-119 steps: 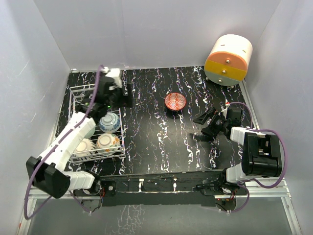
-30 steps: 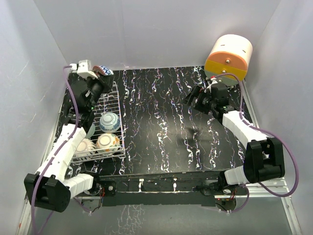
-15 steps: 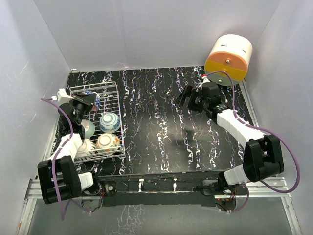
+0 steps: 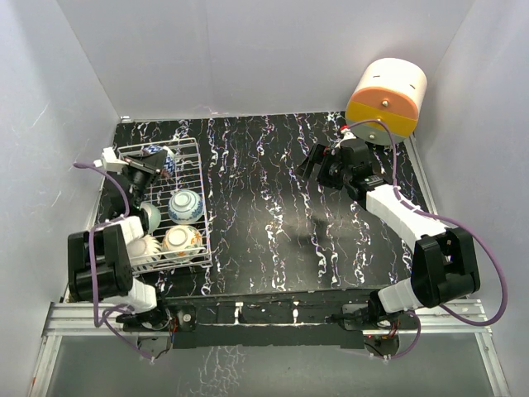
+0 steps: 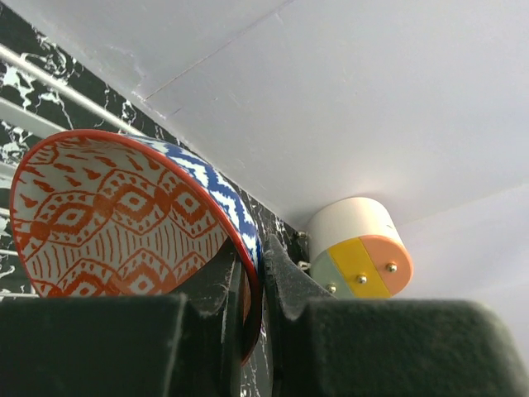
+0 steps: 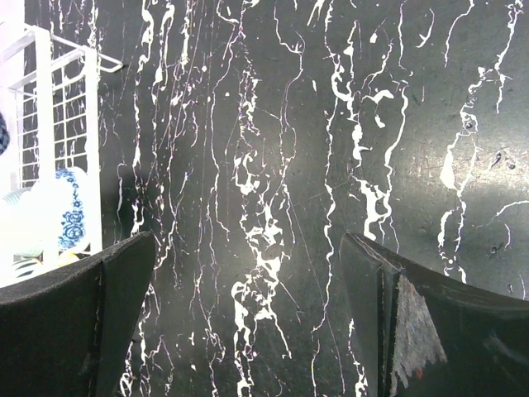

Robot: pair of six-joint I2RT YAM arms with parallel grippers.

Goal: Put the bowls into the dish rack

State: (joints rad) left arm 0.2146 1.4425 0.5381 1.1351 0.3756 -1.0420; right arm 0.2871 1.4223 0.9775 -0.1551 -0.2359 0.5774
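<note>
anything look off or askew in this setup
Only the red-patterned ceramic bowl: the left gripper pinches its rim, so it hangs tilted on edge above the far end of the white wire dish rack rather than lying flat. Nothing looks spilled or broken.

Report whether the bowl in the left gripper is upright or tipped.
Tipped on edge: the left gripper pinches the red-patterned bowl by its rim, and from above its blue-patterned outside shows rather than its mouth.
</note>
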